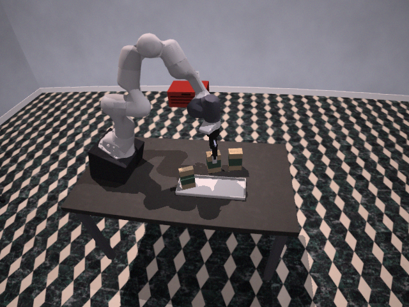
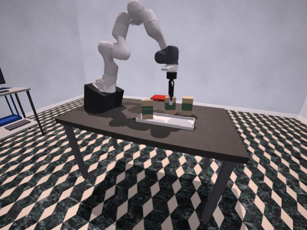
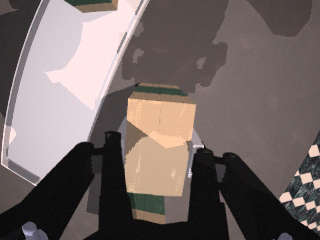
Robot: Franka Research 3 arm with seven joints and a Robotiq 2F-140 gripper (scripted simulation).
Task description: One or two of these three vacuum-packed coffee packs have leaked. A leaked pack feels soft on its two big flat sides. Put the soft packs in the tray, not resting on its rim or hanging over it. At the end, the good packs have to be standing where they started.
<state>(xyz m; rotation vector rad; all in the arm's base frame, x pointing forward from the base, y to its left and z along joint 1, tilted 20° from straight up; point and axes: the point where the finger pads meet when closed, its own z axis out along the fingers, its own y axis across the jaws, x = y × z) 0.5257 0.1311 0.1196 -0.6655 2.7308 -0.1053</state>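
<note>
Pale blue-grey walls (image 1: pixel 264 43) (image 2: pixel 223 49) above a diamond-checked floor (image 1: pixel 346 165) (image 2: pixel 123 198) (image 3: pixel 309 179).
White baseboards (image 1: pixel 297 93) (image 2: pixel 272 114) edged the room; a red cabinet (image 1: pixel 181 87) (image 2: pixel 158 97) stood near the back wall, and light threw shadows across the dark table (image 1: pixel 264 211) (image 2: pixel 210 138) (image 3: pixel 260 100).

No lettering, numbers, brand or sign can be read on anything shown in the three views.

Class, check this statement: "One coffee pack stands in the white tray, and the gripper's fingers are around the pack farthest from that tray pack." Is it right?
Not quite: the gripper has its fingers around the middle pack, as the top view shows. One coffee pack does stand in the white tray.
</note>
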